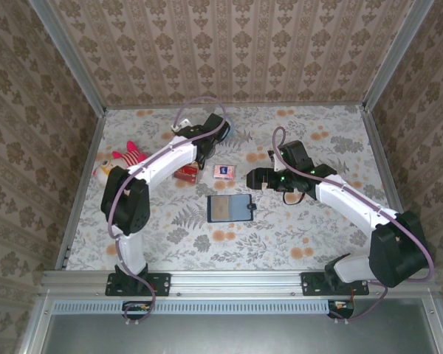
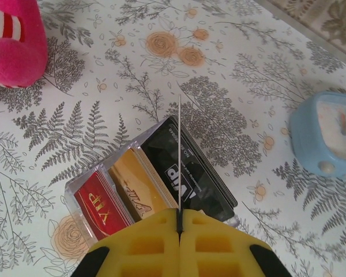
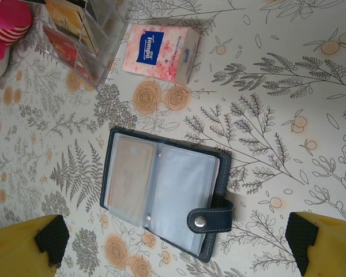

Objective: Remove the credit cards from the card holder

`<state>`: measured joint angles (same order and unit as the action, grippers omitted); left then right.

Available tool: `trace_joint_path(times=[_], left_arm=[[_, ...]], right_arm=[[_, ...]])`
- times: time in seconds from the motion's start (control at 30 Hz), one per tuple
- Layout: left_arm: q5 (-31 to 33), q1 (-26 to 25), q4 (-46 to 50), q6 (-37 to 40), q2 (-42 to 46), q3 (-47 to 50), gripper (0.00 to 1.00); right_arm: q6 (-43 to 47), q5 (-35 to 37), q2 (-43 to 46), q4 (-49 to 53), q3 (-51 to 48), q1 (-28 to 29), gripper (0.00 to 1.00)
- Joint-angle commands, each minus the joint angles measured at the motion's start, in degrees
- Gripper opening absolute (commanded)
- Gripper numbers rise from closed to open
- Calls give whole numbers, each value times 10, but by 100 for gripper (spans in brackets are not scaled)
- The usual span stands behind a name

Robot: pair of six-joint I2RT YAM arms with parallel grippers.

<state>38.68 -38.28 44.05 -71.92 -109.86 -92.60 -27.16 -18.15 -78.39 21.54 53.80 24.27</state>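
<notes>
In the middle of the table (image 1: 295,228), nearest the arm bases, the flat navy-blue wallet-like card holder (image 3: 179,196) lies open with its clear sleeves up and its snap tab towards the right edge. I count one holder and, through its left sleeve, one orange card (image 3: 128,176). The right sleeve looks empty to me, though I cannot see whether anything sits behind it.

The right gripper (image 3: 179,241) hangs over the holder with its jaws spread wide and nothing between them.

Just beyond, towards the far edge, lies one pink tissue packet (image 3: 160,52). Beside that stands one clear plastic compartment box (image 2: 72,187). It carries a red card (image 2: 104,210), a tan card (image 2: 132,190) and a black card (image 2: 184,173). That makes three colours, but I cannot tell if each is a single card or a stack.

Over the box, the left gripper (image 2: 179,216) is clamped on one thin card (image 2: 179,150). I see this card edge-on only, so I can't tell its colour.

Further out are one pink plush toy (image 2: 11,40) towards the left edge and one pale blue alarm clock (image 2: 328,133) near the far edge.

I judge the job partly done: one card is on its way to the box, and at least the orange one in the holder is left to pull.
</notes>
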Motion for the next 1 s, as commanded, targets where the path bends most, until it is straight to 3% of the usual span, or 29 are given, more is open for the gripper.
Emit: trace_joint_path(times=[0.0,0.53,0.97], left_arm=[[26,0,28,-60,-18,-19,0],[-12,6,26,-252,-47,-29,0],[4,4,74,-331,-76,-60,0]], right_arm=[[3,6,5,13,-8,3,100],[-2,-7,2,13,-12,4,100],[0,-13,0,21,-10,3,100]])
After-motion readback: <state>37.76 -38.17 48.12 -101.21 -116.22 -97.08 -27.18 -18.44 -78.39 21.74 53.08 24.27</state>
